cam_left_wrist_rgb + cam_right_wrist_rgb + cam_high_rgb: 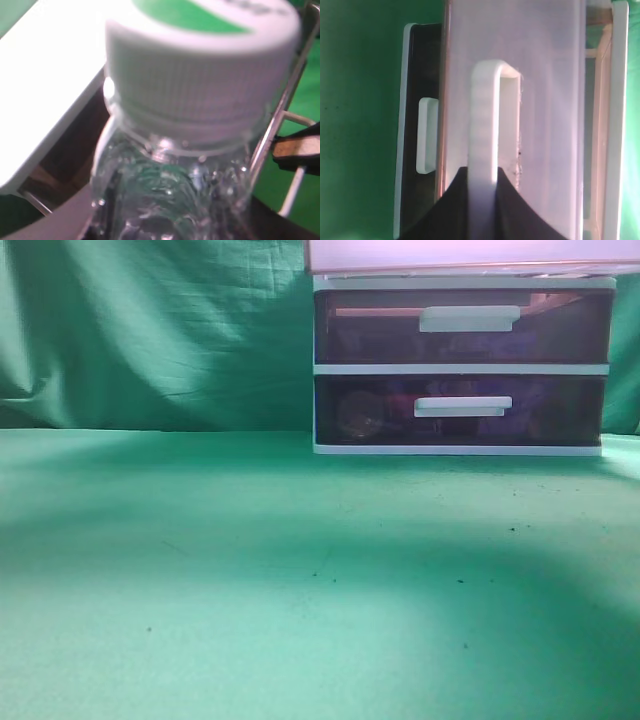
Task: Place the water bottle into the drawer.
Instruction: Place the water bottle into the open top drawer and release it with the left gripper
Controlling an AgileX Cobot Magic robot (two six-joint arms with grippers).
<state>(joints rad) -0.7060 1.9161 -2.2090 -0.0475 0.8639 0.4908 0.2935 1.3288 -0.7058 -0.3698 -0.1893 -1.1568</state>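
1. Exterior view. A white-framed drawer unit (462,368) stands at the upper right of the frame on a green cloth-covered table (300,590), before a green backdrop (150,330). Two dark purple drawers show in it, the upper drawer (462,327) and the lower drawer (460,410), each with a white bar handle. Along the top edge, the pale pink drawer (470,255) juts out over the unit, cut off by the frame. No arm or gripper shows here.

2. Left wrist view. A clear water bottle (190,150) with a ribbed white cap fills the centre of the frame, very close and blurred, its top bearing a green patch. A white panel (45,90) runs along the left. A dark gripper finger (300,150) shows at the right edge, apart from the bottle; the left gripper has hold of the bottle.

3. Right wrist view. The pink drawer front fills the centre, its white bar handle (487,130) running up the frame. The right gripper (483,200), at the bottom centre, has its dark fingers closed on either side of the handle. A purple drawer's handle (427,135) shows at the left.
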